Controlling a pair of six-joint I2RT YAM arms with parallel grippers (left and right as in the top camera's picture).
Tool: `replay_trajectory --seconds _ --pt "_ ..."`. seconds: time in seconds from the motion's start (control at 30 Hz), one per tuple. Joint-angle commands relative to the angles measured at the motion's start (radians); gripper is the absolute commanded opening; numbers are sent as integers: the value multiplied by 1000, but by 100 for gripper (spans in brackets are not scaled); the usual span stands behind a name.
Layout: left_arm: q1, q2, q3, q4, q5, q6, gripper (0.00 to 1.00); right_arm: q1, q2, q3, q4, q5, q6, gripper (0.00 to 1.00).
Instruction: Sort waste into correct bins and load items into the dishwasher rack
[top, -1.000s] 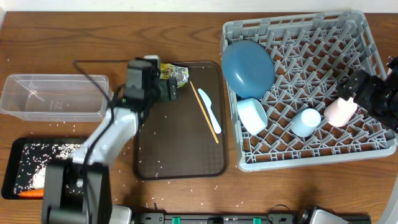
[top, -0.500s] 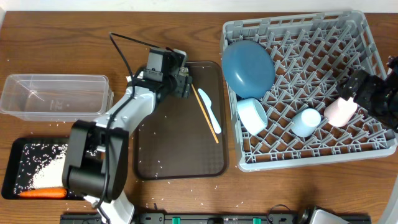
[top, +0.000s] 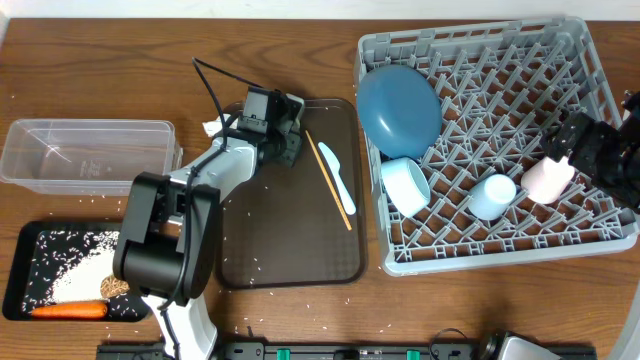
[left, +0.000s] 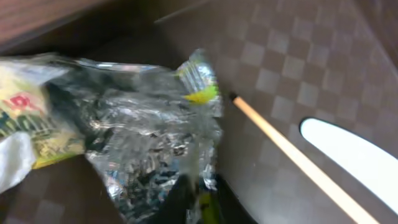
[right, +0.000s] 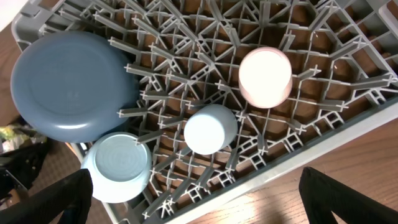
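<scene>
Since it takes up the right side of the table (top: 200, 40), the rack (top: 520, 90) is noted first. Its left wall sits just beside the brown tray (top: 290, 240). It is loaded along the left and front only, and the pegs toward the back and right stand bare. The brown tray's middle and front are open but for stray grains.

The tub (top: 90, 155) sits near the left table edge, with the black tray (top: 22, 250) in front of it and a strip of table between them.

The plate (top: 398, 108) leans in the rack's back-left corner. The bowl (top: 405, 185) is tilted just in front of it, against the left wall. The blue cup (top: 492, 195) and pink cup (top: 547, 178) stand among the pegs near the front rim, close but apart.

The right pincer (top: 578, 140) hangs over the rack's right edge, just beside the pink cup, fingers spread wide and holding nothing. The left pincer (top: 288, 135) is at the brown tray's back-left corner, down on the wrapper (left: 143, 137). Its fingers are close together with a yellow-green strip between them, but the view is blurred and I cannot tell whether they are clamped.

The chopstick (top: 330, 185) lies diagonally on the tray's right half, its tip just beside the wrapper, with the knife (top: 337, 172) alongside it.

The carrot (top: 68, 310) lies along the black tray's front rim, the lump (top: 115, 287) is near its right end, and the rice (top: 75, 262) is behind them.
</scene>
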Motion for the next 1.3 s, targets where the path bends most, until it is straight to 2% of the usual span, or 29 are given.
replay_trajectory --seconds 0.0,0.13,0.3,0.43,0.53,0.6,0.73,0.87,1.03,1.27 --pt "2 -79 16 -31 6 5 6 -6 -2 3 -2 -1 -13 99" --pt "2 -185 16 -106 0 4 6 -6 -2 3 1 -2 -13 99" --pt "3 -353 15 -212 -111 -14 6 -6 -2 3 3 -2 -13 99" --pt "19 -457 15 -293 -267 -23 6 -6 -2 3 4 -2 -13 99" --pt "62 -492 15 -328 -355 -93 6 -6 -2 3 4 -2 -13 99" --pt "104 -495 15 -338 -340 -140 6 -6 -2 3 5 -2 -12 99" --pt "156 -494 15 -341 -212 -140 6 -6 -2 3 7 -2 -13 99" --pt "193 -495 15 -336 -341 -153 6 -6 -2 3 4 -2 -13 99" --pt "264 -492 15 -270 -343 -84 6 -6 -2 3 8 -2 -12 99" --pt "417 -463 14 -243 -338 -167 6 -6 -2 3 0 -2 -13 99"
